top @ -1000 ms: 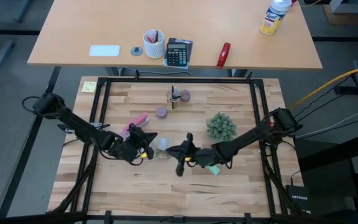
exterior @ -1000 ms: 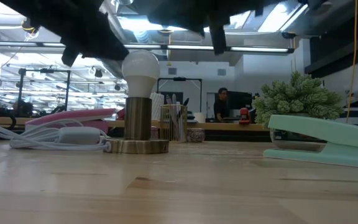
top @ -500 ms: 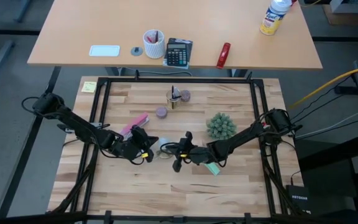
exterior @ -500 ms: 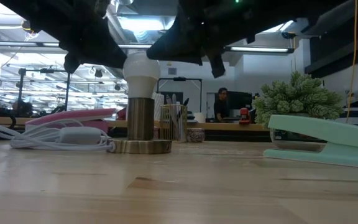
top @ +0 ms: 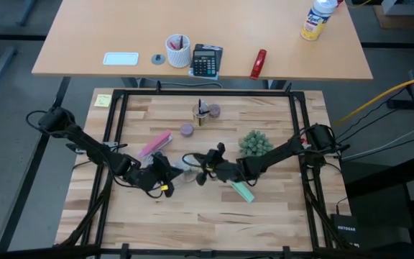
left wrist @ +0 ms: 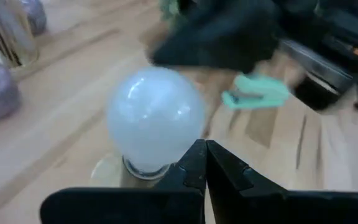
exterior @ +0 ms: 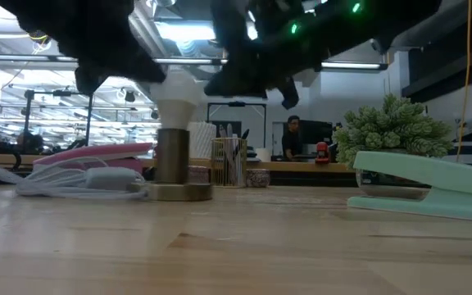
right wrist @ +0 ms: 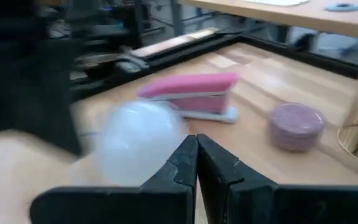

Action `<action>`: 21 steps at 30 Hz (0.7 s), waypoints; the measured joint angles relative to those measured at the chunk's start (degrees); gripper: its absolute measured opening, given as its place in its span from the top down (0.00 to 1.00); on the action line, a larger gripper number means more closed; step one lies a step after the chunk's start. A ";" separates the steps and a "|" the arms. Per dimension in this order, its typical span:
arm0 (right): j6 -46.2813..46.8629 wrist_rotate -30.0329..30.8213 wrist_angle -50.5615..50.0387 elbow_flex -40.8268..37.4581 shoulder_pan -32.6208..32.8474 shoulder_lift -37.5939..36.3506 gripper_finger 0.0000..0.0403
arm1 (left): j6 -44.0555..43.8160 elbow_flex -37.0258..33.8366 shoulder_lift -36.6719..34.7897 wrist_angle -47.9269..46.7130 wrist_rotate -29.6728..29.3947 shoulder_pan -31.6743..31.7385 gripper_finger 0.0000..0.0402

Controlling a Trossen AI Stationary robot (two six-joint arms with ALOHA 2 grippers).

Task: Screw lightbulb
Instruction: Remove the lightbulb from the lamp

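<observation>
On the wooden table, the lightbulb stands upright in its socket near the middle. The left gripper and right gripper, both pinched closed on nothing, flank it.

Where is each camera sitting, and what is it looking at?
High view: above the table, looking straight down; both arms meet at the lightbulb.
Low view: at tabletop height, looking level at the lightbulb; dark arms overhead.
Left wrist view: behind the shut left end effector, facing the lightbulb.
Right wrist view: behind the shut right end effector, facing the lightbulb and pink stapler.
All share the lightbulb.
</observation>
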 joint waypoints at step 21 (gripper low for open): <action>-0.18 -1.80 0.41 -0.09 0.03 -2.57 0.96 | 7.40 -0.15 -1.00 6.29 -5.13 -1.20 1.00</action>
